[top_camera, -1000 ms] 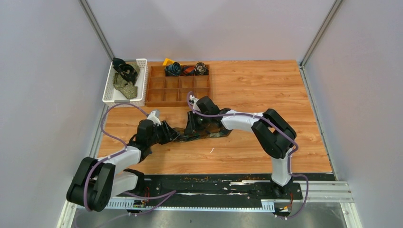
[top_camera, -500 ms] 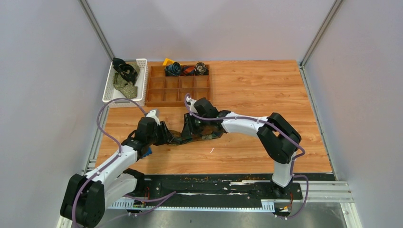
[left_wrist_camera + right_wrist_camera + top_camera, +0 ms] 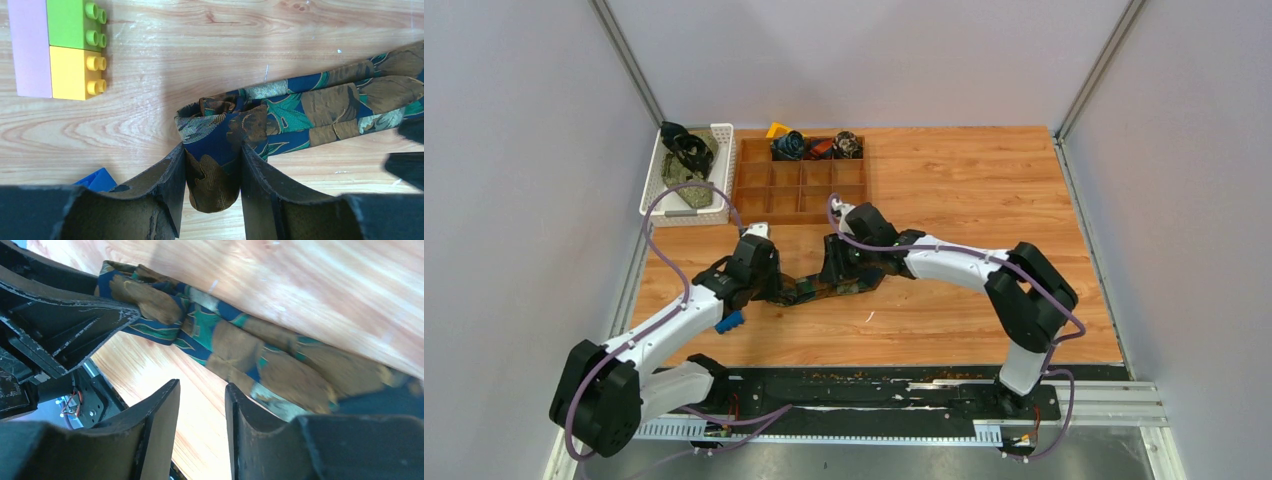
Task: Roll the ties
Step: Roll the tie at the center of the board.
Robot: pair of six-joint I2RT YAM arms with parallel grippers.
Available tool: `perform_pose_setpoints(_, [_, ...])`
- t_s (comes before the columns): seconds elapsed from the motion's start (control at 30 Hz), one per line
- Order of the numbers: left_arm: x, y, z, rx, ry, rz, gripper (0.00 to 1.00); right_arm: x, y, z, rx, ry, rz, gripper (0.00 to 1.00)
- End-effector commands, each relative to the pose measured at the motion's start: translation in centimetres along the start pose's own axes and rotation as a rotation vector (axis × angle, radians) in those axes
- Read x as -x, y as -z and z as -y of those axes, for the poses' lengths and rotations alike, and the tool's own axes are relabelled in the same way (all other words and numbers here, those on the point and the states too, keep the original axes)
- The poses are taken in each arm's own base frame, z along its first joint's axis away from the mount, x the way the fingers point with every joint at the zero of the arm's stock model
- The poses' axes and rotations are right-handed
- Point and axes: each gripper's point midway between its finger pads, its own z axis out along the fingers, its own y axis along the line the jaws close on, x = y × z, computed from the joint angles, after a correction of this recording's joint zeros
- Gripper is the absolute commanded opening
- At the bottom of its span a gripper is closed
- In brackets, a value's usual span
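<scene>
Status as I read it from the three feeds.

1. Tie. The tie [image 3: 824,288] lies flat on the desk [image 3: 984,180] between the two arms, in the near-left part of the wood. It is navy cloth with a brown and green leaf print, doubled over so that two layers run side by side.

2. Left fingers [image 3: 172,172]. They are pinching the tie. In the left wrist view the folded end sits between both pads. A rounded tip of cloth shows below the grip and a small bunched loop just above it.

3. Right fingers [image 3: 167,410]. They are spread, with nothing between them. In the right wrist view I see bare desk in the gap. The tie passes just beside one finger, and I cannot tell whether it touches.

4. Surroundings.
- A green block [image 3: 70,22], a yellow block [image 3: 70,72] and a pink block [image 3: 30,47] lie pressed together near the folded end.
- A blue block [image 3: 729,322] lies just beside the left arm.
- A white basket [image 3: 652,182] at the far left holds loose ties [image 3: 686,150].
- A wooden tray [image 3: 802,185] with compartments stands just beside the basket. Its back row holds rolled ties [image 3: 791,146].
</scene>
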Motion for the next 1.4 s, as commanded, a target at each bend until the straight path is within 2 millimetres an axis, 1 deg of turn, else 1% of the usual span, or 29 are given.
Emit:
perform_pose_setpoints(0.0, [0.6, 0.4, -1.5, 0.126, -0.076, 0.013, 0.48, 2.7, 4.0, 1.9, -0.060, 0.015, 0.108, 0.41])
perform_pose_setpoints(0.07, [1.0, 0.6, -1.6, 0.157, -0.099, 0.023, 0.48, 3.0, 5.4, 2.6, -0.074, 0.011, 0.128, 0.42])
perform_pose_setpoints(0.23, [1.7, 0.9, -1.6, 0.239, -0.177, 0.012, 0.48, 3.6, 8.6, 5.2, -0.157, 0.015, 0.179, 0.47])
perform_pose_setpoints(0.4, [2.3, 1.1, -1.7, 0.343, -0.273, 0.007, 0.48, 3.7, 10.2, 7.0, -0.175, -0.012, 0.208, 0.50])
perform_pose_setpoints(0.57, [2.7, 1.0, -1.1, 0.408, -0.338, 0.013, 0.48, 3.7, 10.8, 7.9, -0.171, -0.033, 0.221, 0.50])
perform_pose_setpoints(0.77, [2.5, 0.4, -0.3, 0.461, -0.394, 0.014, 0.48, 3.7, 11.3, 8.2, -0.147, -0.050, 0.235, 0.50])
perform_pose_setpoints(0.93, [2.7, 0.0, 1.6, 0.470, -0.436, 0.020, 0.48, 3.6, 11.7, 8.5, -0.144, -0.057, 0.245, 0.50])
perform_pose_setpoints(1.07, [2.4, -0.7, 2.9, 0.477, -0.473, 0.014, 0.49, 3.7, 12.0, 8.6, -0.142, -0.058, 0.252, 0.50])
perform_pose_setpoints(1.37, [1.8, -2.2, 5.1, 0.475, -0.513, -0.003, 0.50, 3.6, 12.2, 8.5, -0.125, -0.060, 0.253, 0.49])
